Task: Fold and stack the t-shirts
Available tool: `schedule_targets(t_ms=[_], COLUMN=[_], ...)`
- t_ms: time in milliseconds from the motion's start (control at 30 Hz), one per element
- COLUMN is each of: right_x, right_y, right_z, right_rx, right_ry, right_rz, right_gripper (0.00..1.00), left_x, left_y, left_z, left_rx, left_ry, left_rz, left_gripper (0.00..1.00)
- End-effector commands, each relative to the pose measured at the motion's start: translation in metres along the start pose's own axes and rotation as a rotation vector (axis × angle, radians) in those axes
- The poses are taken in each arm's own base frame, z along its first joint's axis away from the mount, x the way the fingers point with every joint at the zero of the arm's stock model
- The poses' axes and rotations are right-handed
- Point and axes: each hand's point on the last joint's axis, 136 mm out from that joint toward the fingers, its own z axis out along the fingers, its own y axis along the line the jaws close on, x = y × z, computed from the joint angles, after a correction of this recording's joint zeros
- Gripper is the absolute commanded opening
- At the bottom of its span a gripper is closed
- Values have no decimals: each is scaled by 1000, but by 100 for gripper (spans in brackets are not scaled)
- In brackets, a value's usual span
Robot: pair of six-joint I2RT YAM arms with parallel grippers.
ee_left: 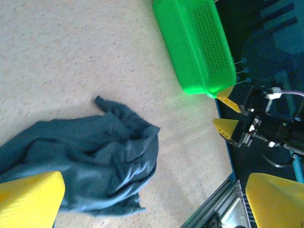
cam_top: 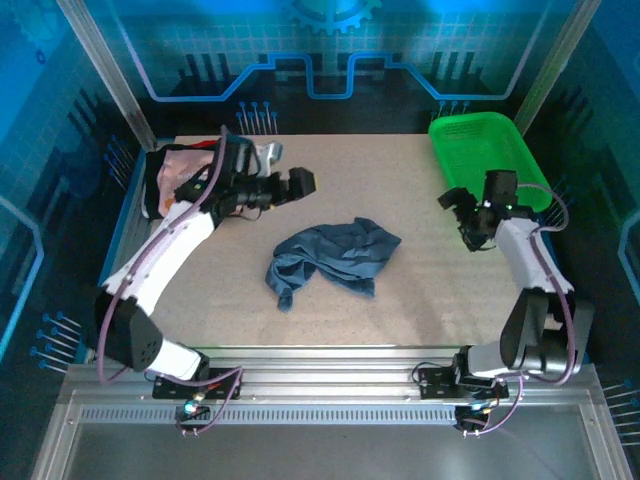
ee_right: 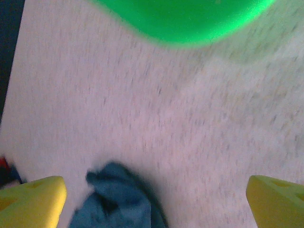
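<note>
A dark slate-blue t-shirt (cam_top: 335,258) lies crumpled in the middle of the table, touched by neither gripper. My left gripper (cam_top: 304,184) hovers open above and to the left of it. In the left wrist view the shirt (ee_left: 90,161) lies between my yellow fingertips (ee_left: 28,202), and the left gripper (ee_left: 152,204) holds nothing. My right gripper (cam_top: 460,212) stands open to the right, beside the basket. The right gripper (ee_right: 154,202) is empty, with the shirt (ee_right: 118,202) low in its view. A pale pink t-shirt (cam_top: 185,160) and a black one (cam_top: 152,190) lie heaped at the back left, partly hidden by my left arm.
A bright green mesh basket (cam_top: 490,150) stands at the back right corner, close behind the right gripper; its side (ee_left: 194,42) and its rim (ee_right: 185,19) also show in the wrist views. A metal rail (cam_top: 330,385) runs along the table's near edge.
</note>
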Motion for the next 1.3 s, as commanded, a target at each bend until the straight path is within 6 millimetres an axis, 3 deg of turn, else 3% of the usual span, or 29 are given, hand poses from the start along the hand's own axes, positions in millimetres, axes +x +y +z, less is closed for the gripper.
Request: schedule_targets(t_ms=[0, 133, 233, 367, 433, 633, 767, 900, 1033, 1100, 1200, 1267], right_x=[60, 133, 185, 224, 240, 259, 259, 253, 241, 233, 220, 211], right_y=[3, 19, 13, 3, -13, -17, -9, -8, -1, 8, 24, 40], right_z=[-11, -14, -8, 6, 20, 53, 72, 90, 102, 105, 99, 88], right_rx=[4, -67, -60, -25, 9, 62, 98, 162, 208, 214, 216, 185], right_ry=[134, 278, 382, 451, 499, 538, 523, 494, 440, 411, 362, 328], right_rz=[-234, -459, -615, -769, -811, -888, -910, -910, -919, -921, -918, -910], right_gripper=[98, 95, 89, 79, 77, 69, 64, 52, 39, 26, 5, 0], left_x=[50, 96, 120, 137, 142, 153, 154, 148, 149, 146, 125, 107], left_y=[51, 98, 123, 147, 155, 176, 188, 190, 188, 188, 173, 157], left_z=[-13, -15, -8, 2, 9, 27, 36, 52, 60, 55, 39, 26], left_rx=[-140, -236, -281, -322, -326, -346, -368, -349, -347, -371, -389, -383], left_ry=[90, 157, 188, 198, 201, 222, 221, 223, 261, 267, 233, 193], left_rz=[-87, -184, -234, -270, -277, -306, -318, -326, -314, -296, -230, -180], left_gripper=[99, 96, 92, 89, 87, 77, 72, 64, 42, 23, 6, 2])
